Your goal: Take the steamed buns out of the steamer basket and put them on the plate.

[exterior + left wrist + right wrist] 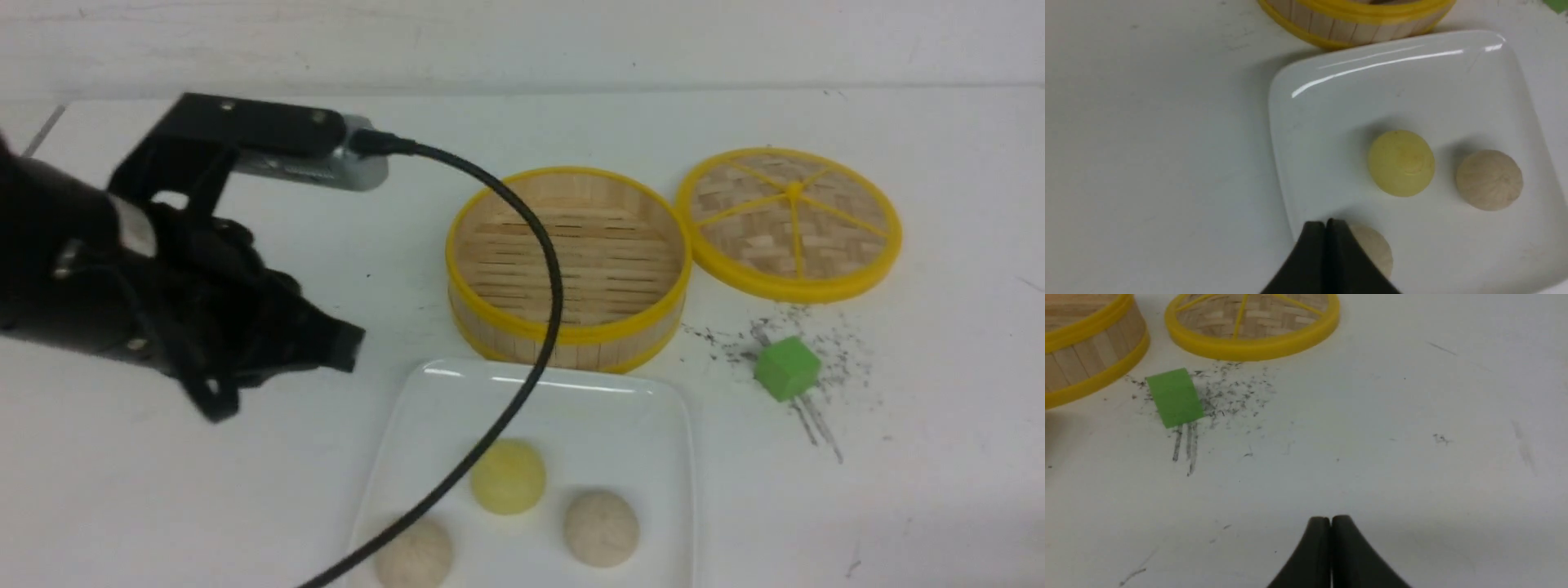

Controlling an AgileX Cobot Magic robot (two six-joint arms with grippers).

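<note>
White table (898, 490): buns (509, 477) on plate (653, 408), right of left gripper (347, 347).

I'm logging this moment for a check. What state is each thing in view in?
Steamer basket: open, upright, empty.
Lid: off, flat on the table right of the basket.
Plate: holds all three buns.
Yellow bun: on the plate.
Two beige buns: on the plate, apart.
Green cube: on the table.
Left gripper: jaws shut, empty.
Right gripper: jaws shut, empty.
</note>
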